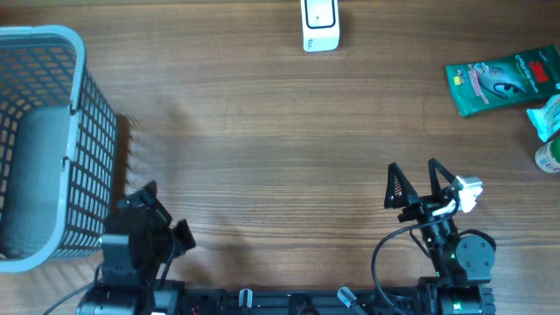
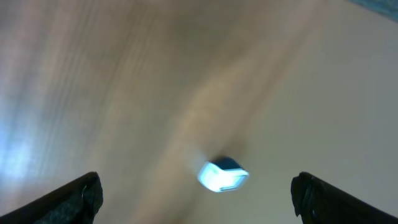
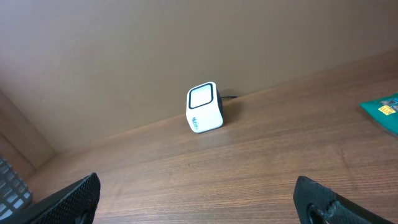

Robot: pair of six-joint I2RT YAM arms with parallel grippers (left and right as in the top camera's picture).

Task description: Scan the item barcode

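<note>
While the left arm is moving and the right arm is still at the near edge of the counter (image 1: 262, 131), neither hand holds anything.

Left hand (image 1: 164, 216): at 7 o'clock in the overhead view, just beside the near corner of the grey basket (image 1: 87, 122). Fingers spread wide, aimed roughly toward 1 o'clock. Its wrist view is badly blurred. Two dark fingertips (image 2: 78, 196) show at the lower corners, with a pale white-and-blue blob between them and further off. Cannot tell for certain what the blob is.

Right hand (image 1: 416, 185): at 5 o'clock, fingers pointing toward 12 o'clock and set wide apart, only bare wood between them. A white fitting (image 1: 468, 192) sits on its 3 o'clock side. A black cable (image 1: 378, 262) loops from the arm behind it.

Scanner (image 1: 319, 24): a white block at the far edge, 12 o'clock, well apart from both hands. In the right wrist view it stands upright with its window tilted up, and a dark lead runs off behind it.

Green packet (image 1: 503, 79): lies flat at 2 o'clock, near the counter's 3 o'clock edge, well apart from the scanner and from the right hand. Its corner shows at the side of the right wrist view. Two more items, a green-and-white pouch (image 1: 547, 118) and a small container (image 1: 549, 157), lie just beyond it, cut off by the frame.
</note>
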